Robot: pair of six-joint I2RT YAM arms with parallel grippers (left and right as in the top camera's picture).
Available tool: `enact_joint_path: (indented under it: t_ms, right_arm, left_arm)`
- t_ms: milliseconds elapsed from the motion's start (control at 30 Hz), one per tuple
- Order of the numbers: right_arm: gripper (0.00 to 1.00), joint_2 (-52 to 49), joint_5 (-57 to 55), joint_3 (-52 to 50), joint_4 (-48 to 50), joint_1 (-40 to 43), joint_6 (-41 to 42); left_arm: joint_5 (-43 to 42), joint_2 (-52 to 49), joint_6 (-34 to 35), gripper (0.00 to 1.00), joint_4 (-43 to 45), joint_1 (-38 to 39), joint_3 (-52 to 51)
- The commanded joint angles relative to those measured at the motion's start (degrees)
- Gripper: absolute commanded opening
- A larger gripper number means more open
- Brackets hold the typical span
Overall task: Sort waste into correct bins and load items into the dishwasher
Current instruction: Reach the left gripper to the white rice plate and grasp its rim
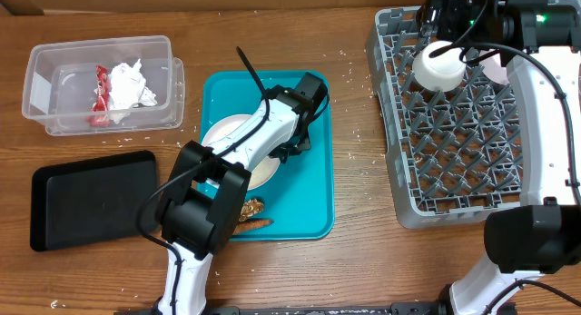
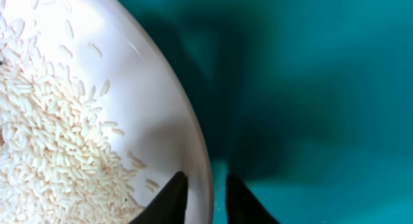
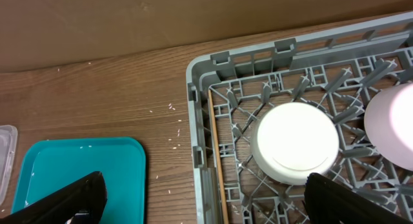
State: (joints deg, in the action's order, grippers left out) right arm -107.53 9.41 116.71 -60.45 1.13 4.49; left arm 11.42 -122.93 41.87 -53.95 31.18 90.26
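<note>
- left gripper [image 2: 208,201]: its two black fingertips [image 2: 174,198] fill the bottom of the left wrist view. the jaws are drawn close together and are closing around the rim of the white round plate [image 2: 161,88], one finger inside the rim and one outside.
- the plate lies on the teal tray [image 1: 313,170]. loose white rice [image 2: 51,140] is heaped over much of its surface.
- from overhead, the left arm reaches across the tray and hides most of the plate.
- near the tray's front edge, a small brown food chunk [image 1: 252,207] lies just beside a thin orange piece [image 1: 254,224]. both are off the plate.
- right gripper [image 3: 205,185]: jaws spread wide with nothing between them. it hangs over the far left corner of the grey dish rack [image 1: 454,152].
- in that corner of the rack, a white bowl [image 3: 297,143] sits upside down on the pegs. a pinkish bowl [image 3: 393,124] is just beside it, partly cut off by the frame.
- the clear tub [image 1: 45,88] stands at the far left of the wooden table [image 1: 272,34]. it holds the crumpled white napkin [image 1: 132,83] and the red wrapper [image 1: 100,97], which touch each other.
- the black tray [image 1: 91,197] lies in front of the tub, near the teal tray.
- stray rice grains [image 1: 359,133] dot the table between the teal tray and the rack.
</note>
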Motion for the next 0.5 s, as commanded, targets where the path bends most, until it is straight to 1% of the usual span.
enact_joint_path:
  t_ms: [0, 100, 133, 267, 467]
  right_arm:
    - [1.0, 0.0, -0.4, -0.2, 0.4, 0.2, 0.3]
    - [1.0, 0.0, -0.4, -0.2, 0.4, 0.2, 0.3]
    - [1.0, 0.0, -0.4, -0.2, 0.4, 0.2, 0.3]
    - [1.0, 0.0, -0.4, -0.2, 0.4, 0.2, 0.3]
    - [1.0, 0.0, -0.4, -0.2, 0.4, 0.2, 0.3]
  left_arm:
    - [0.8, -0.6, 0.5, 0.14, 0.0, 0.7, -0.5]
    - [0.8, -0.6, 0.5, 0.05, -0.2, 0.7, -0.5]
    - [0.8, -0.6, 0.5, 0.04, -0.2, 0.7, -0.5]
    - [0.8, -0.6, 0.5, 0.04, -1.7, 0.8, -0.2]
    - [2.6, -0.6, 0.6, 0.04, -6.7, 1.6, 2.3]
